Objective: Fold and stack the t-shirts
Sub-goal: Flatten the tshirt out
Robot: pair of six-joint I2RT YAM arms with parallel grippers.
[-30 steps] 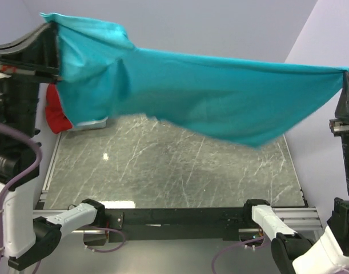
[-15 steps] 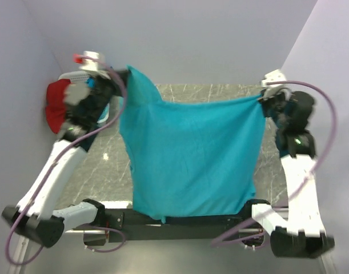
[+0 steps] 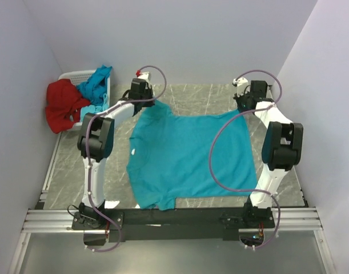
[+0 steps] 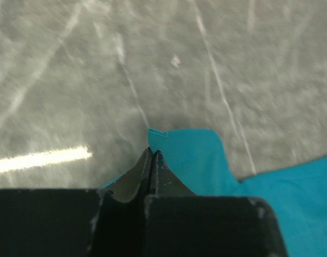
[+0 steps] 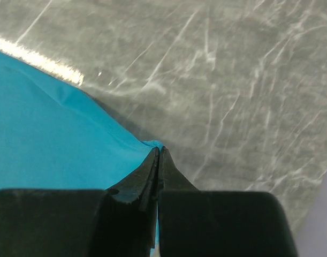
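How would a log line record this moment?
turquoise cloth t-shirt: spread on grey marble table | left jaws, right jaws: shut on far corners

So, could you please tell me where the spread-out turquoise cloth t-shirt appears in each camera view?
Top external: turquoise cloth t-shirt spread flat, picture centre.
Left wrist: lower right, corner at left gripper.
Right wrist: lower left, corner at right gripper.
Shared landmark: grey marble tabletop.

one turquoise t-shirt (image 3: 188, 157) spread open and nearly flat on bench (image 3: 191, 94), two far corners pinched, near edge at bench front, red t-shirt (image 3: 63, 108) and second turquoise t-shirt (image 3: 97, 85) heaped over white basket (image 3: 71, 74), far left
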